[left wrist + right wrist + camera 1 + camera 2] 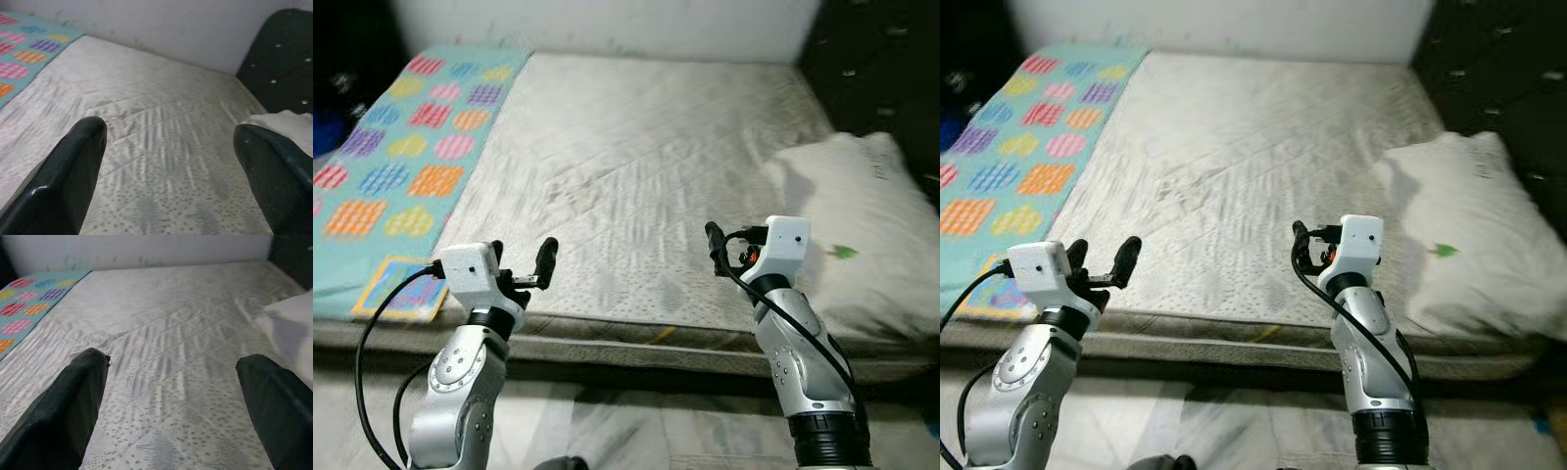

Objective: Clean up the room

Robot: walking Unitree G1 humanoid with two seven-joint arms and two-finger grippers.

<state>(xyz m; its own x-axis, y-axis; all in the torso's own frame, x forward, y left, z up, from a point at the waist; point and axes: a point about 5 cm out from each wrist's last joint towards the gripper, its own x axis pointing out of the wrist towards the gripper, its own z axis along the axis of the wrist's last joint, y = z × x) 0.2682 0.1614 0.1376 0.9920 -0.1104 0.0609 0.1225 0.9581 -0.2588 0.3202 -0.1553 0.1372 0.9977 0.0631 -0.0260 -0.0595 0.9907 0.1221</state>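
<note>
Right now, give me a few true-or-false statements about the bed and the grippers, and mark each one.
1. The white pillow lies on the robot's right side of the mattress. True.
2. The left gripper is shut on the patterned blanket. False: it is open, holding nothing.
3. The patterned blanket covers the whole mattress. False: only the robot's left side.
4. The right gripper is open over the mattress. True.

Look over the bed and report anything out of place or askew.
The white pillow lies crooked on the mattress's right side, reaching the near edge rather than squared up. The patterned blanket covers just the left strip, leaving the rest bare. Both grippers, left and right, hover open and empty.
</note>
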